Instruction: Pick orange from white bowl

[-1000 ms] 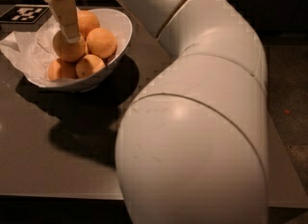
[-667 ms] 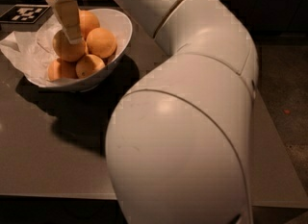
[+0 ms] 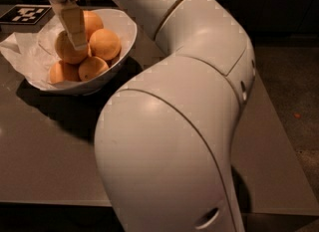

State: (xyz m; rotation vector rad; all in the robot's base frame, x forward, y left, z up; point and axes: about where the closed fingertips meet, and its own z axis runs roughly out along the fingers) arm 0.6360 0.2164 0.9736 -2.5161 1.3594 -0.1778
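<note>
The white bowl (image 3: pixel 124 37) stands at the table's far left corner, lined with crumpled white paper (image 3: pixel 25 57). It holds several orange fruits. The orange (image 3: pixel 64 52), large and dull yellowish-orange, lies in the bowl's middle left. Smaller, deeper orange fruits (image 3: pixel 104 43) lie around it. My gripper (image 3: pixel 76 41) reaches down from above into the bowl and rests on the orange's top right side. Its tan part covers a strip of the orange.
My big white arm (image 3: pixel 174 126) fills the middle and right of the view and hides much of the grey table (image 3: pixel 45 161). A black-and-white marker tag (image 3: pixel 25 14) lies behind the bowl. The table's right edge meets dark floor (image 3: pixel 294 101).
The arm's big links have swung, so the elbow now stands further left. The gripper stays down on the orange in the bowl.
</note>
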